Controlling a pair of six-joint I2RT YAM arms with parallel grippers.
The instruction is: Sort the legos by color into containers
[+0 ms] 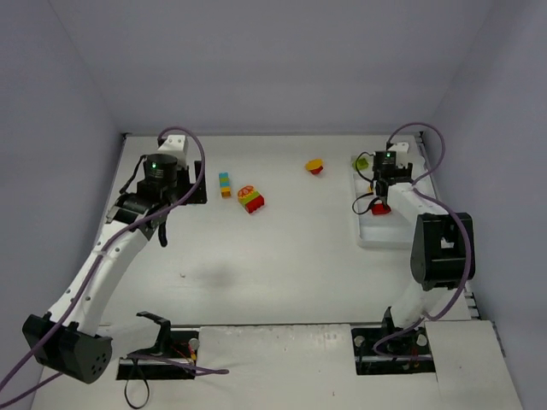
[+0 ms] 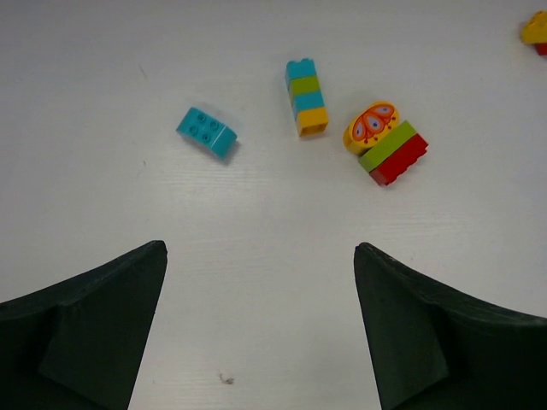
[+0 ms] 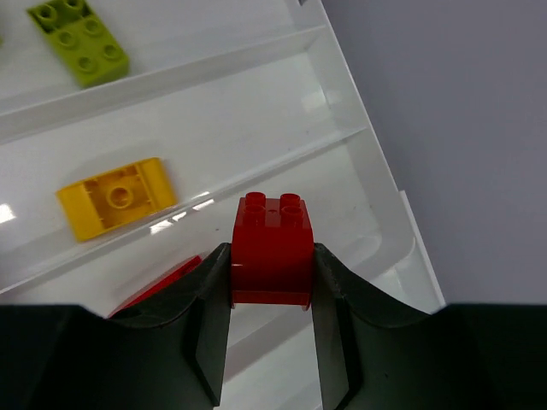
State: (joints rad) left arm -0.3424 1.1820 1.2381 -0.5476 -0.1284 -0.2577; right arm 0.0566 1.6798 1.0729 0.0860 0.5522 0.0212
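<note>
From above, the right gripper (image 1: 380, 200) hangs over the white tray (image 1: 376, 236) at the right of the table (image 1: 291, 256). Three brick clusters lie loose far left of it, not yet sorted.

Over to the left wrist: the left gripper (image 2: 258, 252) is spread wide and holds nothing, looking down on a cyan brick (image 2: 207, 132). Beyond that lie a cyan-green-yellow stack (image 2: 306, 96) and a butterfly-topped green-and-red stack (image 2: 386, 143). Those stacks will likely need pulling apart before sorting.

Now the right wrist: the fingers are clamped on a red brick (image 3: 272, 246), studs up, above the tray. One compartment holds a lime green brick (image 3: 79, 38) and the next a yellow brick (image 3: 115, 196). A red piece (image 3: 158, 286) peeks out of the nearest one, probably where the held brick belongs.
</note>
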